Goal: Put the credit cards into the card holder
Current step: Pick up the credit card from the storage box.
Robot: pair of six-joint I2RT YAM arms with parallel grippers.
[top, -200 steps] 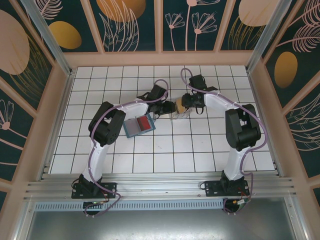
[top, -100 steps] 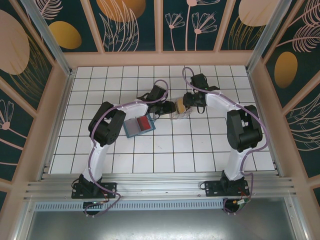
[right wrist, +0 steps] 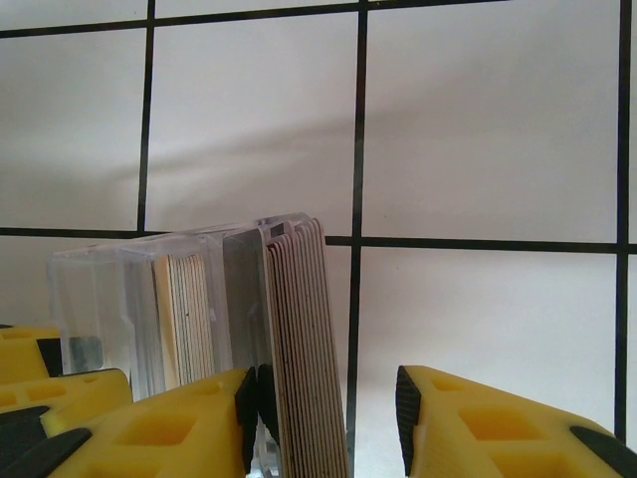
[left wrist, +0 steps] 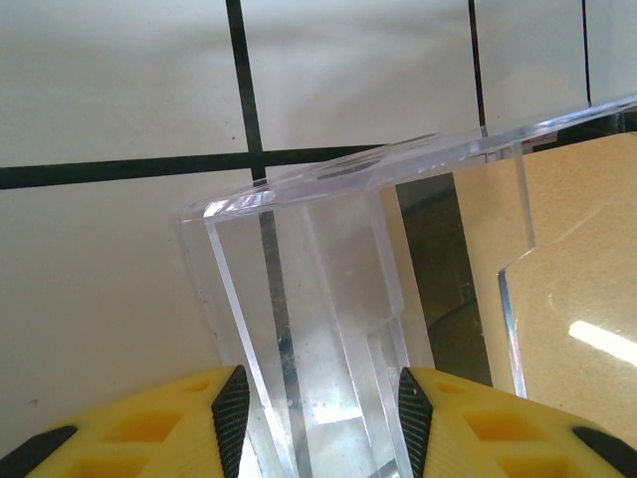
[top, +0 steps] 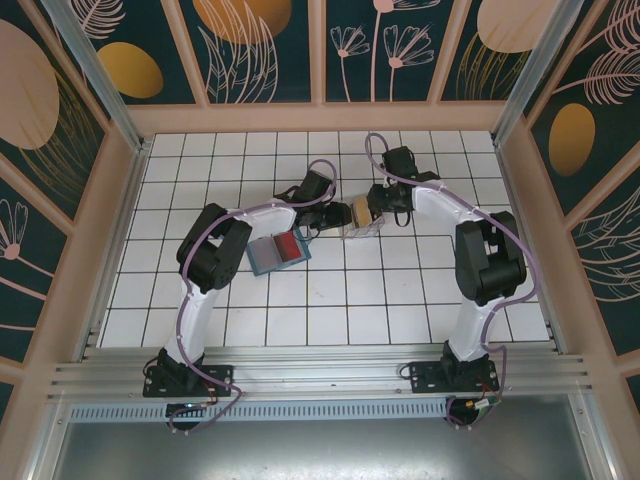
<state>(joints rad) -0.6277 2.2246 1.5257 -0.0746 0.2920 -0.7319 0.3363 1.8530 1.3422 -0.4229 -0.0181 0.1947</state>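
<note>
The teal card holder [top: 264, 259] lies open on the tiles with a red credit card [top: 288, 245] on its grey inner face. A clear plastic box [top: 364, 228] stands to its right with tan credit cards [top: 358, 212] on edge in it. My left gripper [top: 335, 216] reaches the box from the left, and its pads [left wrist: 232, 406] press on the box's clear end [left wrist: 328, 299]. My right gripper [right wrist: 323, 418] is open around a stack of tan cards [right wrist: 304, 349]. The stack leans on the left finger [right wrist: 179, 428], with a gap to the right finger. A tan card face [left wrist: 582, 269] shows behind the clear wall.
A second, paler stack of cards [right wrist: 184, 319] stands deeper in the box. The white tiled floor [top: 400, 300] is fenced by wooden walls [top: 320, 118]. Both arms crowd the middle back of the floor.
My right gripper has closed somewhat. The left arm, the card holder and the red card have not moved.
</note>
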